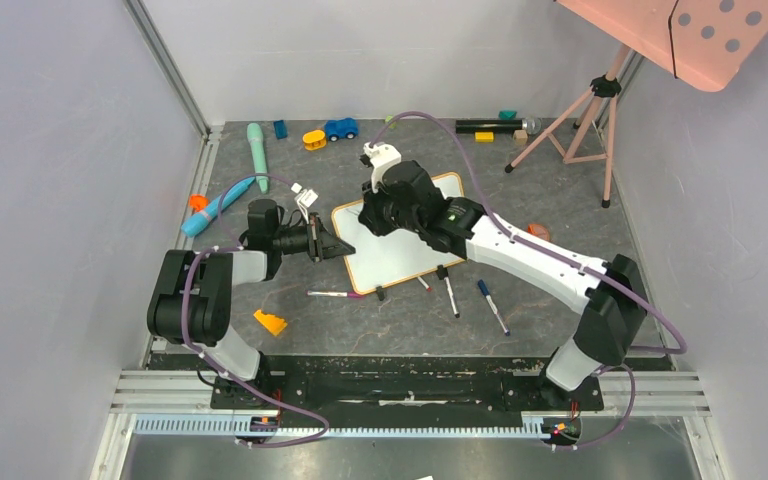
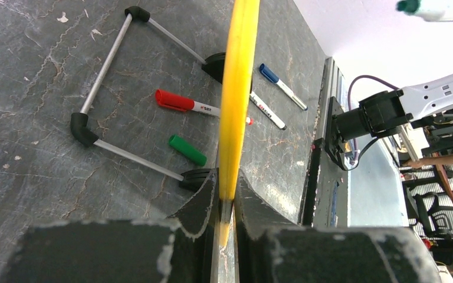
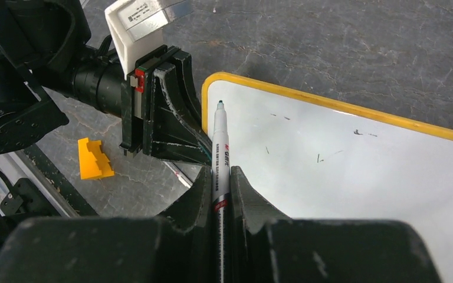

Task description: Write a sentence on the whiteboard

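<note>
The whiteboard [image 1: 405, 255] lies tilted on its wire stand at the table's middle, white with a yellow-orange frame. My left gripper [image 1: 335, 245] is shut on the frame's left edge [image 2: 239, 88], which runs up between my jaws [image 2: 229, 200]. My right gripper [image 1: 375, 215] hovers over the board's left part and is shut on a white marker [image 3: 220, 153]. Its green tip [image 3: 219, 105] is at the board's corner, well clear of the surface [image 3: 342, 171]. No green sentence shows on the board, only a few tiny dark marks. The left gripper also shows in the right wrist view [image 3: 171, 118].
Loose markers lie by the board's near edge: a black one [image 1: 447, 292], a blue one [image 1: 492, 305] and a red-tipped one [image 1: 335, 294]. A green cap [image 2: 187, 150] lies under the board. An orange block [image 1: 270, 322] sits near left. Toys [image 1: 340, 128] and a tripod [image 1: 580, 120] stand at the back.
</note>
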`<state>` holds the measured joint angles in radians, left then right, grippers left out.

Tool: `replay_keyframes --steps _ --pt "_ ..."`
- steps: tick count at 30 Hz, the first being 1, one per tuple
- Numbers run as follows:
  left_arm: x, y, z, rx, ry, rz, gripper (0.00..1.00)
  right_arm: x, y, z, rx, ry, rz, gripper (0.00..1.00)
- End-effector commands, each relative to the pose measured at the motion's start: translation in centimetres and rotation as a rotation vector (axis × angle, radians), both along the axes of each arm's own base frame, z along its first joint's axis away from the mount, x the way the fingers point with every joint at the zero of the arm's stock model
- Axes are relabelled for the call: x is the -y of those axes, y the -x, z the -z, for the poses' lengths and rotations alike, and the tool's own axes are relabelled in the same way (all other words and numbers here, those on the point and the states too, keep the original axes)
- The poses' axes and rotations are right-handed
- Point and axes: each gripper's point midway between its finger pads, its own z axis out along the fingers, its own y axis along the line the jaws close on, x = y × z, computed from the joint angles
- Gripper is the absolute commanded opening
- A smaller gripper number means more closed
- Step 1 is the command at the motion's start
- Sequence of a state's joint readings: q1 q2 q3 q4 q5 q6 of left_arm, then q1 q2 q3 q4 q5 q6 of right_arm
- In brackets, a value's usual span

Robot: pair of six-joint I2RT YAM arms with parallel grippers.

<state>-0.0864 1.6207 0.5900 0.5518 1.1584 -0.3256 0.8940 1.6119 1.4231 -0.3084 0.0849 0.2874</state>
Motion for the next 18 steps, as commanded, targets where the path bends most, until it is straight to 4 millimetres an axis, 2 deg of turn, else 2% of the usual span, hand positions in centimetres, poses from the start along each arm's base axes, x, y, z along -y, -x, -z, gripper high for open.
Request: replay_keyframes --steps 1,18 --pt "0.1 0.2 0.3 -0.052 -0.007 0.007 0.02 -1.0 -1.2 -1.7 0.046 -0.019 0.007 0.0" --pt "0.1 0.6 0.4 -0.054 -0.011 0.009 0.02 -1.9 -2.5 0.6 0.026 0.026 0.023 0.0"
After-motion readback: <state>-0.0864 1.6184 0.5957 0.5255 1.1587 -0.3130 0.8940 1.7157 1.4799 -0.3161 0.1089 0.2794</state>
